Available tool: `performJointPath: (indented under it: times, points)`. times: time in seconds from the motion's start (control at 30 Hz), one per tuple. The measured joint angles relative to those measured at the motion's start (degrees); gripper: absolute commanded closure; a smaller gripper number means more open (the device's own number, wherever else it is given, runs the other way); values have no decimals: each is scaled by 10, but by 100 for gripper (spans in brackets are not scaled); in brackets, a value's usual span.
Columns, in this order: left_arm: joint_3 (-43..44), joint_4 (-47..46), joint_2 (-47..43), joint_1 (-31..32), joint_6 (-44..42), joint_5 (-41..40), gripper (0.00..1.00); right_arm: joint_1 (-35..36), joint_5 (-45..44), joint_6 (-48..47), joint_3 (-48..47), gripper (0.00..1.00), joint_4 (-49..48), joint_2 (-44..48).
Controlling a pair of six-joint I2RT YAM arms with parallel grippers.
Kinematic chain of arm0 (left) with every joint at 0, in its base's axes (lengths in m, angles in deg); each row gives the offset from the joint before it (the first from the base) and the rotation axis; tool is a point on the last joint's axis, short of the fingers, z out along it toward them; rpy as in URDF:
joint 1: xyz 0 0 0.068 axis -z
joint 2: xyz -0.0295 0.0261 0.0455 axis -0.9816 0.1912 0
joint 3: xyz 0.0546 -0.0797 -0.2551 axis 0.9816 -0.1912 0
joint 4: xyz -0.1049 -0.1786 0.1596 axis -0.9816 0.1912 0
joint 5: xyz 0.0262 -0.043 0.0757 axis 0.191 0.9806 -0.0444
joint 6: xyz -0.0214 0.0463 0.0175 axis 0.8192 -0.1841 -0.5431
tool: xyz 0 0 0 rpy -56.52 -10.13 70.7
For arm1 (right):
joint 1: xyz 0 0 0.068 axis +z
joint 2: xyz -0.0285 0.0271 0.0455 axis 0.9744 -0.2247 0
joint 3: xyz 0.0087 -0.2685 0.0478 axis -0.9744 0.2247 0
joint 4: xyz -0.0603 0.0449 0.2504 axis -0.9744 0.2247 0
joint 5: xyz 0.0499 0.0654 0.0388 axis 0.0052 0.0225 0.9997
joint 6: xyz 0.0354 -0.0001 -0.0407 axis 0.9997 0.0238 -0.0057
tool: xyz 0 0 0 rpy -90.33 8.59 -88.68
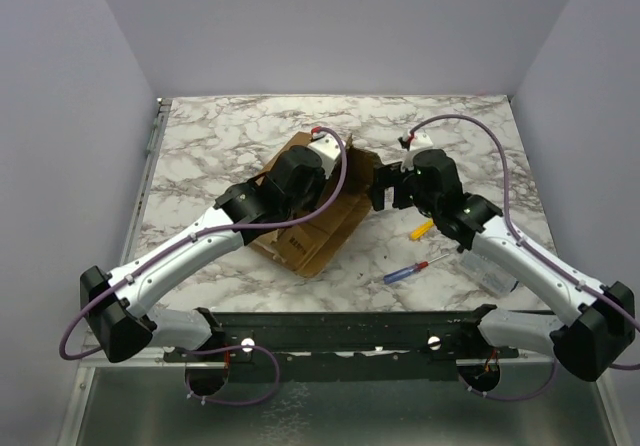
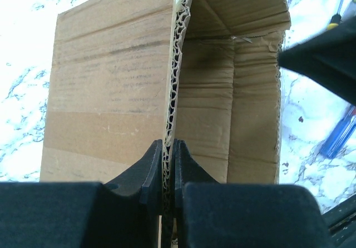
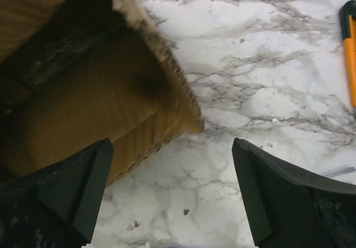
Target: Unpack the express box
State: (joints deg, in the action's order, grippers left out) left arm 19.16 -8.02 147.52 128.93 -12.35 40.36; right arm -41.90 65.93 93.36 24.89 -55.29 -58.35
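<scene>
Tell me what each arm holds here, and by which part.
The left gripper is shut on the express box, its fingers pinching the corrugated edge of one cardboard panel. The right gripper is open beside the box, holding nothing.

No legible text anywhere; only small, indecipherable dark print on the express box (image 1: 322, 232) side.
</scene>
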Motion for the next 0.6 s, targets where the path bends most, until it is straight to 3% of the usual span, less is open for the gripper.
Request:
performJointPath:
  times: [0.17,0.33,0.6]
  points:
    - [20,4,20,-4,29,-4,100,11,40,28,2,0,40,75]
    - [30,6,33,-5,49,-3,100,63,87,37,32,0,18,139]
    - [43,9,47,-7,71,9,100,99,272,40,90,0,-130,56]
